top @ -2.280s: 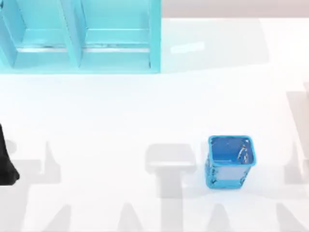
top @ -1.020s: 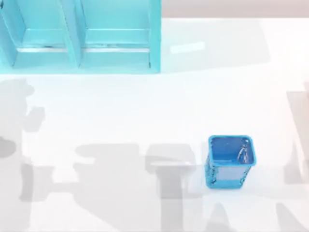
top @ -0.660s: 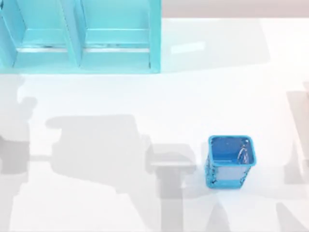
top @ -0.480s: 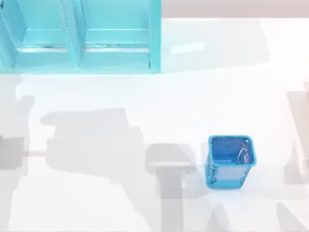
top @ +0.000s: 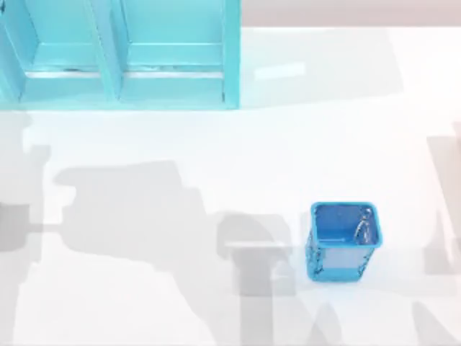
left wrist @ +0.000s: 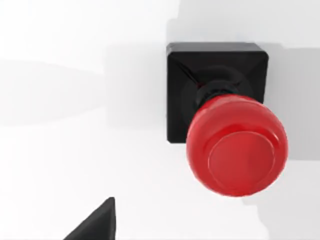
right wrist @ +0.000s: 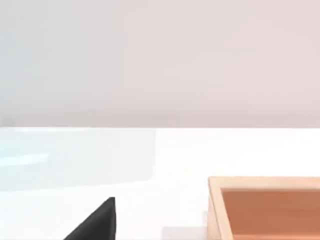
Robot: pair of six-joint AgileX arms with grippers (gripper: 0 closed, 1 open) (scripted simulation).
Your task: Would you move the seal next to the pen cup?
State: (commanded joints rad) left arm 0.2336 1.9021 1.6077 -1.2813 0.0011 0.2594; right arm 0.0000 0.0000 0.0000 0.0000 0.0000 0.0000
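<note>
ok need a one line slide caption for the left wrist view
Left wrist camera looks down on the seal, its black square base and glossy red knob upright on the white table.

Light-blue shelf unit [top: 122, 54] at table's [top: 288, 144] far left, orange-brown box [right wrist: 265, 207]

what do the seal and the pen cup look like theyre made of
The small seal has a matte black square block base, perhaps rubber or plastic, and a glossy red round knob with soft highlights, likely plastic. The blue square-mouthed pen cup shows thin, speckled, partly see-through walls, suggesting metal mesh.
</note>
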